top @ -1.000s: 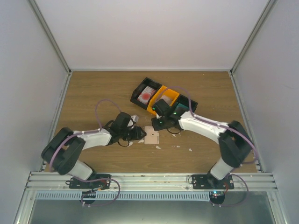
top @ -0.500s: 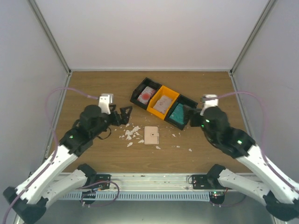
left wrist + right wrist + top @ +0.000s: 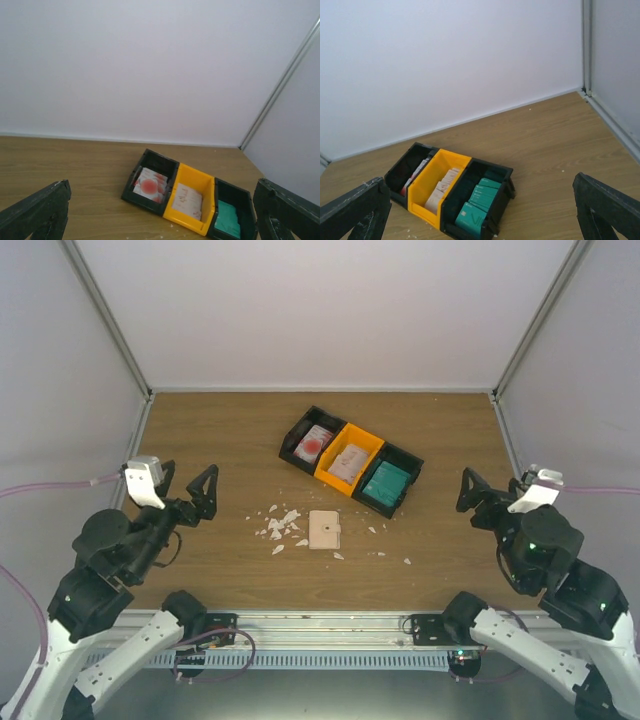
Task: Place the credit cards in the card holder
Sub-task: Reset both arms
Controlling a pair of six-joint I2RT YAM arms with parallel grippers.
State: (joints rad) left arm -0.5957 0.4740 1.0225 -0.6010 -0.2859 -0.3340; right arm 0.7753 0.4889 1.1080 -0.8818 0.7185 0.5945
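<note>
The beige card holder point(image 3: 324, 530) lies shut and flat on the table, in front of three bins that hold the credit cards. White cards with a red mark point(image 3: 314, 443) point(image 3: 149, 186) fill the left black bin, pale beige ones point(image 3: 347, 460) point(image 3: 189, 200) the orange bin, teal ones point(image 3: 385, 482) point(image 3: 475, 212) the right black bin. My left gripper point(image 3: 190, 496) hangs open and empty, raised at the left and well away from the holder. My right gripper point(image 3: 484, 500) hangs open and empty at the right. In each wrist view the fingers point(image 3: 37, 212) point(image 3: 605, 207) stand wide apart.
Small white scraps point(image 3: 280, 525) are scattered on the wood left of the holder, and a few more point(image 3: 372, 531) to its right. The three bins point(image 3: 352, 461) sit in a slanted row at the centre back. White walls with metal rails point(image 3: 130, 470) close in the table.
Both arms have pulled back from the table's middle and risen toward the left and right sides. Both grippers have opened wide. The holder has not moved.
</note>
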